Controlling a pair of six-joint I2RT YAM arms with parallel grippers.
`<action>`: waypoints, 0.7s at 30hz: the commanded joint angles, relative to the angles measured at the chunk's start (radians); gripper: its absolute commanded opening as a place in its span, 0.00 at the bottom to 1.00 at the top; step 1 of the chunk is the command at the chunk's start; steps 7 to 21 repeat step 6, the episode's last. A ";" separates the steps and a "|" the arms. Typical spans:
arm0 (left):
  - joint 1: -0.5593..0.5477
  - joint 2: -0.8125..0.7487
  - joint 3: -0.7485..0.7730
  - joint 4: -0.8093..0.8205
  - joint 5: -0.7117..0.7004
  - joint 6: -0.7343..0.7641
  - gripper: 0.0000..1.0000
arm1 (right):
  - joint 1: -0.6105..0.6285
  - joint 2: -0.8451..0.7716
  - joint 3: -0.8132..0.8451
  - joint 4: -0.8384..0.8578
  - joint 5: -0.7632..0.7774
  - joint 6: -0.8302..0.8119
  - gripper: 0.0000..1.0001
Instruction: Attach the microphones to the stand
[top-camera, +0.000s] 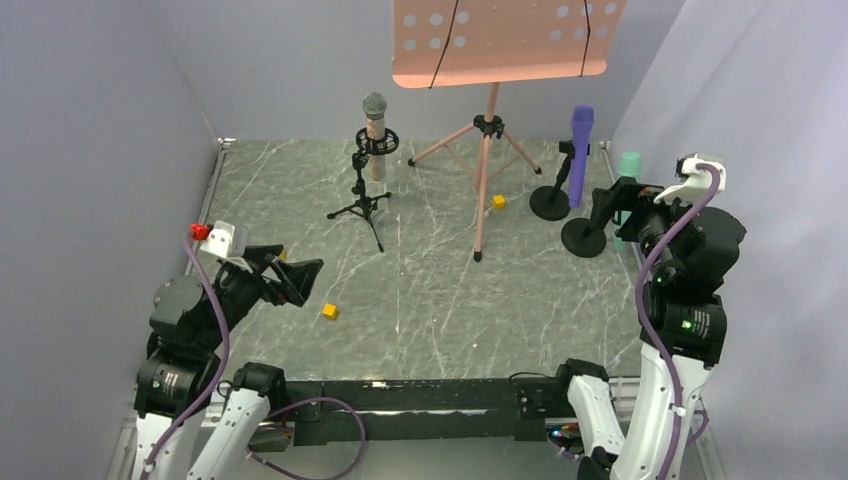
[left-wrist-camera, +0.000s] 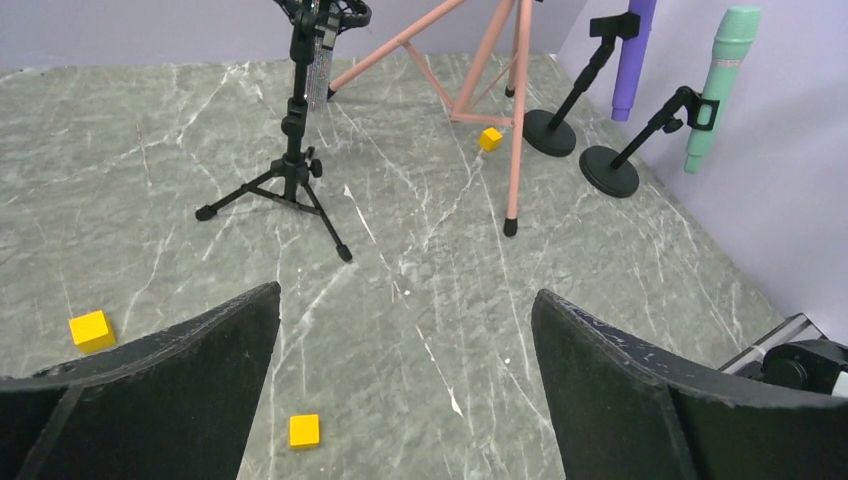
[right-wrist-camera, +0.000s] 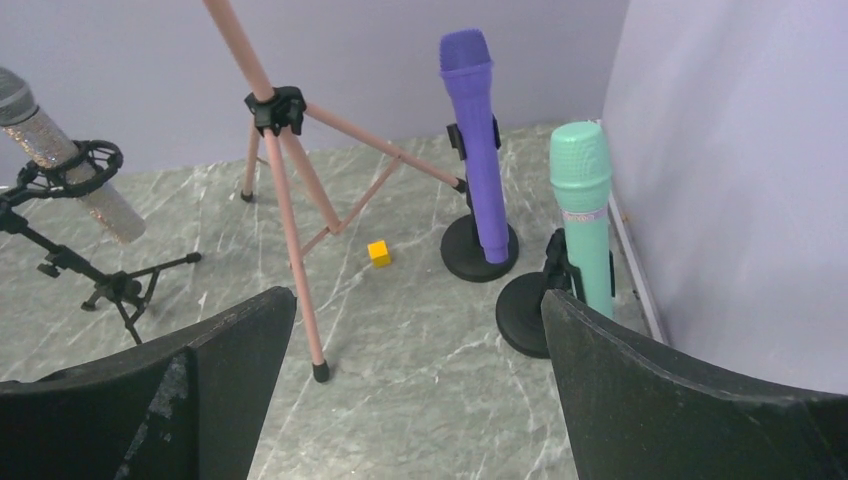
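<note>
Right gripper (right-wrist-camera: 420, 300) spread, empty, near mint-green microphone (right-wrist-camera: 583, 220) clipped on round-base stand (right-wrist-camera: 515, 320); left gripper (left-wrist-camera: 405, 300) spread, empty; purple microphone (right-wrist-camera: 478, 140), glittery microphone (right-wrist-camera: 100, 203) also mounted; risk: careless swing clips top-heavy stand, likely toppling it.

This looks like a robot-lab test cell. Plain pale-violet panels (top-camera: 100, 120) wall in a grey marble-patterned tabletop (top-camera: 430, 300) at 9, 12 and 3 o'clock. Two cabled robot arms (top-camera: 185, 340) are bolted to a black rail (top-camera: 400, 400) at 6 o'clock. Staged props stand inside: a pink music stand (top-camera: 500, 45), microphone stands (top-camera: 362, 195) and yellow cubes (top-camera: 329, 311).
</note>
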 joint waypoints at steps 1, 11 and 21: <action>0.004 -0.031 0.048 -0.073 -0.007 -0.008 0.99 | -0.004 -0.032 -0.022 -0.016 0.062 0.041 1.00; 0.004 -0.042 0.051 -0.100 0.002 -0.007 0.99 | -0.003 -0.060 -0.075 -0.005 0.056 0.032 1.00; 0.004 -0.042 0.051 -0.100 0.002 -0.007 0.99 | -0.003 -0.060 -0.075 -0.005 0.056 0.032 1.00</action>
